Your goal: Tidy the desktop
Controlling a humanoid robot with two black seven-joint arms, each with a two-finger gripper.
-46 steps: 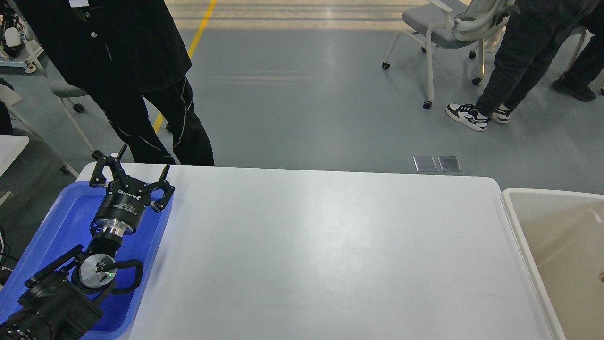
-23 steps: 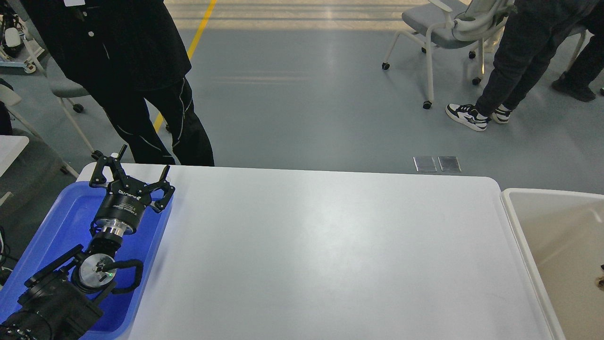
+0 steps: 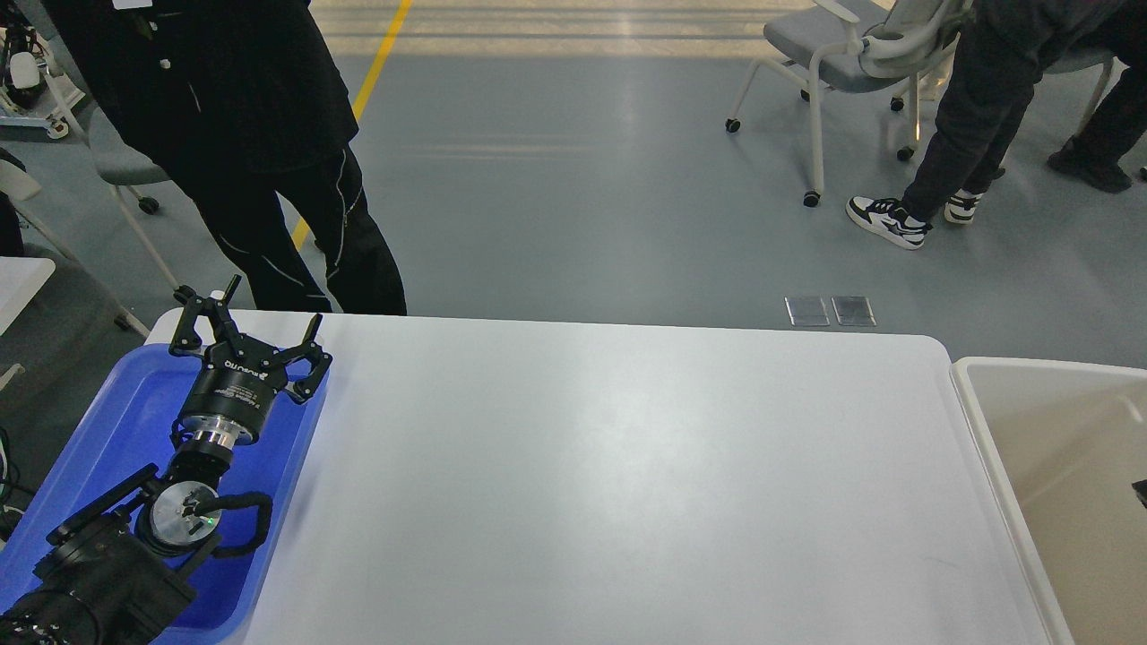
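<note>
The desk (image 3: 627, 484), the desktop of the task, fills the lower middle of the head view: a wide white matte top with rounded corners. Nothing loose lies on the part of it that shows, so I judge the tidying to be at or near its end; whether anything remains on the near strip below the view's edge cannot be told.

At the left end of the desk lies the blue tray (image 3: 134, 394), resting on the desk's left margin. The bare blue floor that shows around the arm holds nothing that I can make out, though the arm hides much of the tray's near half.

Over the tray's far right corner hangs the left gripper (image 3: 246, 333), its fingers (image 3: 314, 336) spread wide with nothing between them. It is apart from the desk's open middle and points toward the desk's far edge.

Just beside the right end of the desk stands the beige bin (image 3: 977, 421), its rim close against the desk's edge. Its inside shows mostly bare walls; a small dark thing (image 3: 1140, 492) sits at the view's right border, inside the bin's outline, too cut off to name.

The right gripper does not appear.

Beyond the desk's far edge stand a person in black (image 3: 260, 134) and, farther right, a chair (image 3: 833, 54).
</note>
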